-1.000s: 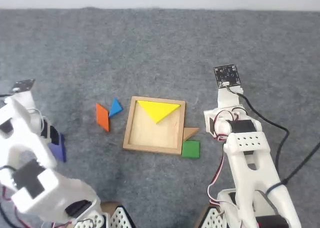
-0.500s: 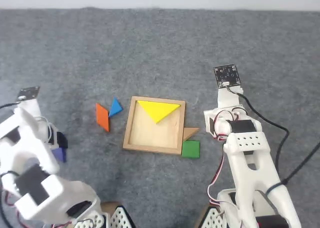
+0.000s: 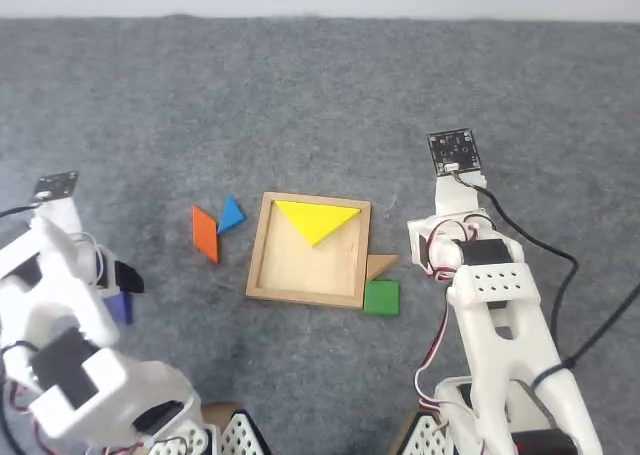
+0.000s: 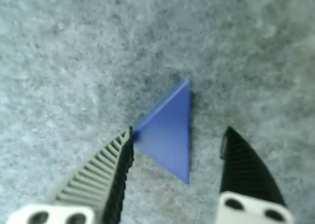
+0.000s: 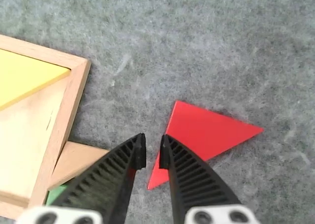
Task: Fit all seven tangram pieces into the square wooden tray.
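The square wooden tray [image 3: 303,293] lies mid-table with a yellow triangle [image 3: 316,219] in its far part. My left gripper [image 4: 178,135] stands open just above the carpet, straddling a blue-violet triangle [image 4: 170,133]; one fingertip [image 4: 127,137] meets the triangle's corner. From above, that triangle [image 3: 119,307] peeks out beside the left gripper [image 3: 125,290]. My right gripper [image 5: 151,145] is shut on nothing and hovers over the edge of a red triangle [image 5: 204,131] that lies beside the tray's corner [image 5: 78,81].
An orange parallelogram [image 3: 205,234] and a small blue triangle [image 3: 231,214] lie left of the tray. A tan triangle [image 3: 380,265] and a green square [image 3: 381,297] touch its right near corner. The carpet beyond the tray is open.
The left arm has dropped and shifted over the blue-violet triangle, now partly covering it from above. The right arm and all the other pieces have stayed put.
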